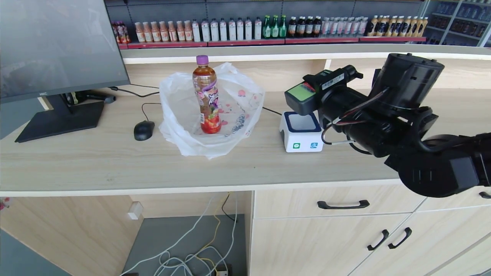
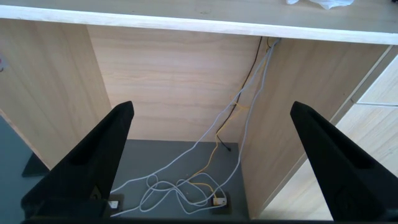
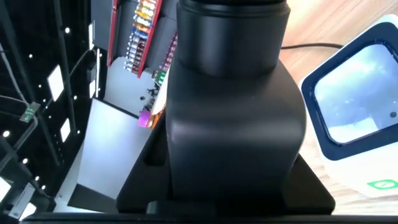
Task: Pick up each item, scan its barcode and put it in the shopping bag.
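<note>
1. L claw [image 2: 205, 165] hovers at about surface height, in front of the desk edge, fingers spread wide, nothing between them.
2. Shopping bag [image 1: 238, 96] sits mid-surface, mouth open, walls slumped. Purple-capped tea bottle [image 1: 207, 96] stands upright inside.
3. Barcode scanner [image 1: 301, 136], a white box w/ blue-rimmed window facing up, stands just right of the bag, apart from it.
4. Black item w/ green face [image 1: 307, 94] hangs just above the scanner, not touching it. R claw [image 1: 326, 97] pinches its far end.
5. Risks: the white striped label [image 1: 332, 81] sits on the item's upper side, away from the window, so the scan prob. won't read w/o a wrist roll. On the swing to the bag, the item could clip the upright bottle and tip it. The slumped bag wall may also fold under the drop.
6. Item's long axis lies approx. level, running left-right in line w/ the arm. Green end points left toward the bag, tilted slightly down.
</note>
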### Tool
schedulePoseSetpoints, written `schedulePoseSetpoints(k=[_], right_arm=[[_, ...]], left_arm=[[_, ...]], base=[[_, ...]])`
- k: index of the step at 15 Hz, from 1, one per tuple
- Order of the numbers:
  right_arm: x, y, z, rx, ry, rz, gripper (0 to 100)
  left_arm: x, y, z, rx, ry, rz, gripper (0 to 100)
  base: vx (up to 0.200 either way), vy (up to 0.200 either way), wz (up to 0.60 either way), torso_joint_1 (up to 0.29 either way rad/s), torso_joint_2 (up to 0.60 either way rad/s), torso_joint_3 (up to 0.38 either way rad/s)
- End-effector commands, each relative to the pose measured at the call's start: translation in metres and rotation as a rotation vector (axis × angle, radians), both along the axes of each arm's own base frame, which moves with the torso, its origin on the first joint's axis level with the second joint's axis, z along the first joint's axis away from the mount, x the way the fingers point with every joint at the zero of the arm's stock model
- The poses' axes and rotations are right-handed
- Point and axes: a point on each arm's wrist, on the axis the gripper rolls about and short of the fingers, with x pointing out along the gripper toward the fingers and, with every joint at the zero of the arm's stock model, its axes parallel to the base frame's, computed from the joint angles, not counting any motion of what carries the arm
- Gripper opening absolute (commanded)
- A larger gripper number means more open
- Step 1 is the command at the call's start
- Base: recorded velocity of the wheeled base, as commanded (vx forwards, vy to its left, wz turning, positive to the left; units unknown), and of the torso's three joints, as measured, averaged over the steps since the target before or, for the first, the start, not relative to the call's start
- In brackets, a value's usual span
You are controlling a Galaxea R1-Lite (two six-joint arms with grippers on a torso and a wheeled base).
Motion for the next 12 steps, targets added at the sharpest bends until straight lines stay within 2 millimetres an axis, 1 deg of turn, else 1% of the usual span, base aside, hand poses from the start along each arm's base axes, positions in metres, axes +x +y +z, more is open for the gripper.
schedulePoseSetpoints(k=[1, 5, 7, 9, 12], right_arm=[[0.014, 0.008, -0.011, 0.005, 0.022, 0.002, 0], [0.021, 0.011, -0.024, 0.034, 0.065, 0.006, 0], [0.024, 0.009, -0.025, 0.051, 0.075, 0.000, 0], [0.027, 0.010, -0.033, 0.043, 0.098, -0.002, 0], [0.035, 0.010, -0.041, 0.046, 0.125, -0.011, 0]], left_arm=[[0.000, 0.000, 0.000, 0.000, 0.000, 0.000, 100], [0.000, 0.000, 0.000, 0.000, 0.000, -0.002, 100], [0.000, 0.000, 0.000, 0.000, 0.000, -0.002, 100], [0.000, 0.000, 0.000, 0.000, 0.000, -0.002, 100], [0.000, 0.000, 0.000, 0.000, 0.000, -0.002, 100]], base=[[0.000, 0.000, 0.00, 0.000, 0.00, 0.000], [0.000, 0.000, 0.00, 0.000, 0.00, 0.000], [0.000, 0.000, 0.00, 0.000, 0.00, 0.000], [0.000, 0.000, 0.00, 0.000, 0.00, 0.000], [0.000, 0.000, 0.00, 0.000, 0.00, 0.000]])
